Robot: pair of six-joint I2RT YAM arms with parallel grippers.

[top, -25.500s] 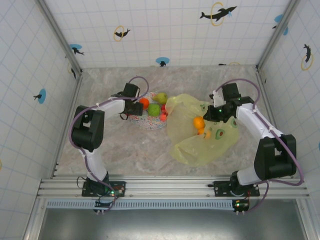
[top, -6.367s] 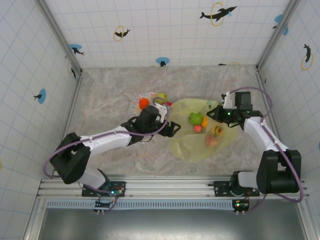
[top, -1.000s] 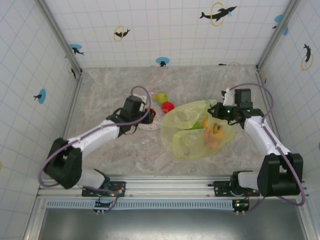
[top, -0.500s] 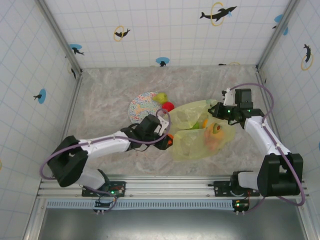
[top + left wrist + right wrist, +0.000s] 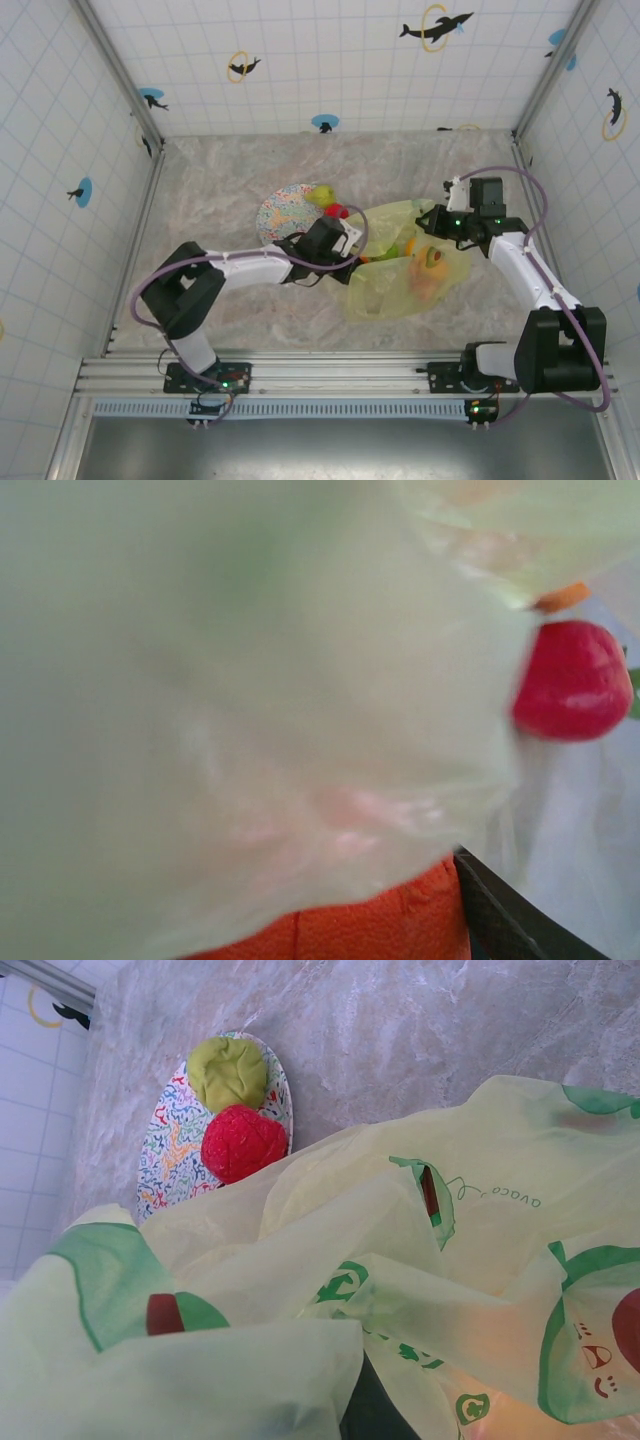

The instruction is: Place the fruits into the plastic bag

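Nearest us, the plastic bag (image 5: 385,295) slumps on the desk (image 5: 230,290), with several fruits (image 5: 425,270) showing through its film on the right side. Just beyond, the left tool (image 5: 352,250) sits at the bag's left edge, its jaws opening around an orange fruit (image 5: 350,935). Here's the worry: film is draped right across its wrist view, so I judge it may be pressing against the skin rather than going through the mouth. Open fully now and the orange could slide off and roll across the desk. Push harder and it could yank the rim from the right tool (image 5: 436,222), which looks pinched together on the bag's far-right edge, film bunched around it. Farthest, the red fruit (image 5: 243,1143) and pear (image 5: 228,1072) wait on the plate (image 5: 275,212), close beside the left arm: a careless swing back could knock them off.
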